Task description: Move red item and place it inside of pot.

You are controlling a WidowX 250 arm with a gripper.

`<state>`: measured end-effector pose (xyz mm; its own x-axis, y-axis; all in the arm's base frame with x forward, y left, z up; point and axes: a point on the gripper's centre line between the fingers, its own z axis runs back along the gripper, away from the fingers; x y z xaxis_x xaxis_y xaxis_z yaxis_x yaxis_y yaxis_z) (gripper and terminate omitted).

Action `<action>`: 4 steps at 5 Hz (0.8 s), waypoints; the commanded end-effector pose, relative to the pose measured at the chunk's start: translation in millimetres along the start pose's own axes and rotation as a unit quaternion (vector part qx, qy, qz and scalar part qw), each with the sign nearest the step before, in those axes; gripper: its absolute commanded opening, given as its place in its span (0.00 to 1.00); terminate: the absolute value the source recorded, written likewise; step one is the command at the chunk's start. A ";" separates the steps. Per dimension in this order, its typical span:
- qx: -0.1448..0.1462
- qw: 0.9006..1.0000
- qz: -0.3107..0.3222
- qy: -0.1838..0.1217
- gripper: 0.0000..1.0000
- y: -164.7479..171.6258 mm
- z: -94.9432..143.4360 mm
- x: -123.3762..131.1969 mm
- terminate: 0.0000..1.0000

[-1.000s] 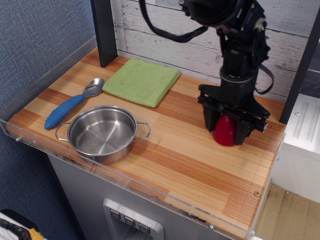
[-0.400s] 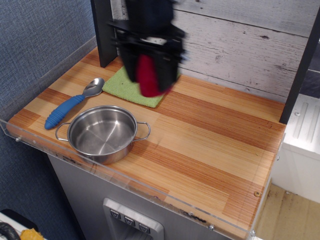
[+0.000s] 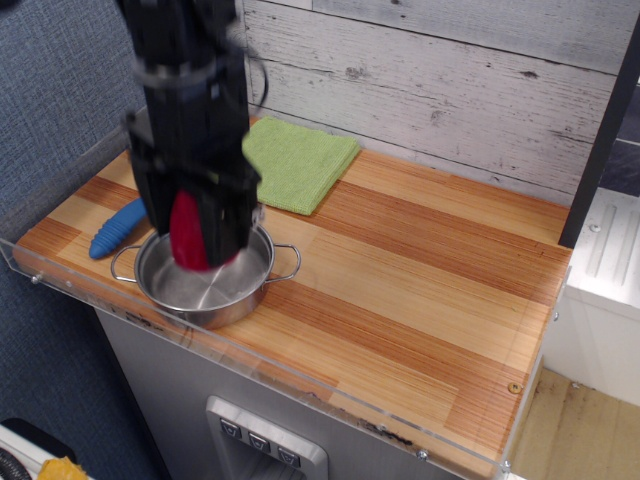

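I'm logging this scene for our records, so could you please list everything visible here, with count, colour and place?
red item: one, dark red, held in the end effector over the pot's bowl
pot: one, shiny steel, front left of the table, two wire handles
spoon: one, blue handle, left of the pot; its bowl is hidden behind the arm
cloth: one, green, folded, at the back of the table by the wall
table: one, striped wood with a clear front guard
wall: one, whitewashed planks, behind the table
end effector: one, black, shut on the red item, low over the pot
arm: one, black, coming down from the top left
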<state>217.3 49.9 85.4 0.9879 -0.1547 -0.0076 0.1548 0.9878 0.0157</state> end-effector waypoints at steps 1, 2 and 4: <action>0.026 0.999 0.025 -0.022 0.00 14.0 -35.8 0.7 0.00; 0.037 0.998 0.041 -0.037 0.00 32.4 -45.9 2.5 0.00; 0.025 0.997 0.058 -0.048 0.00 50.5 -44.0 9.4 0.00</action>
<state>228.4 94.0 30.3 0.9967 -0.0523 0.0626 0.0496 0.9978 0.0437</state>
